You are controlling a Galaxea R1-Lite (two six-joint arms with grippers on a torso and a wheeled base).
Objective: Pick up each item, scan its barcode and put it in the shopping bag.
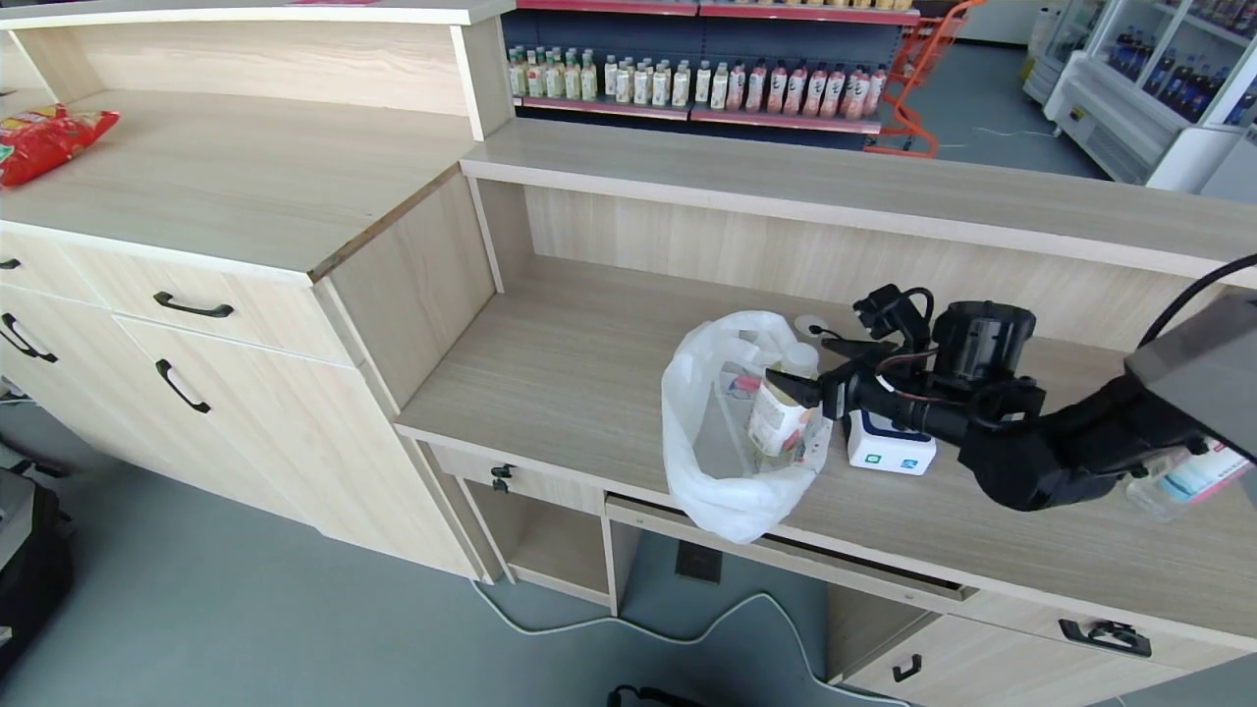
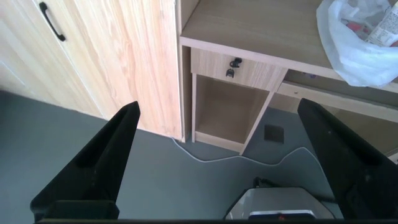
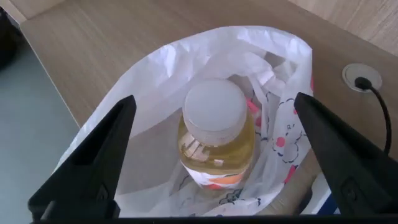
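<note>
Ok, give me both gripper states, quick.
Left gripper: open, holding nothing.
Right gripper: open, its fingers either side of the white-capped bottle of yellow drink in the shopping bag, clear of the bottle.

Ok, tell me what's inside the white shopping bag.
A bottle with a white cap and yellowish liquid sits cap-up inside the shopping bag. A bit of red packaging shows beside it; the plastic folds hide the rest.

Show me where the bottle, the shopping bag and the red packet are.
bottle (image 3: 214, 106), right wrist view, on its white cap.
shopping bag (image 1: 687, 422), head view, on its white side wall.
red packet (image 1: 49, 142), head view, on its middle.
</note>
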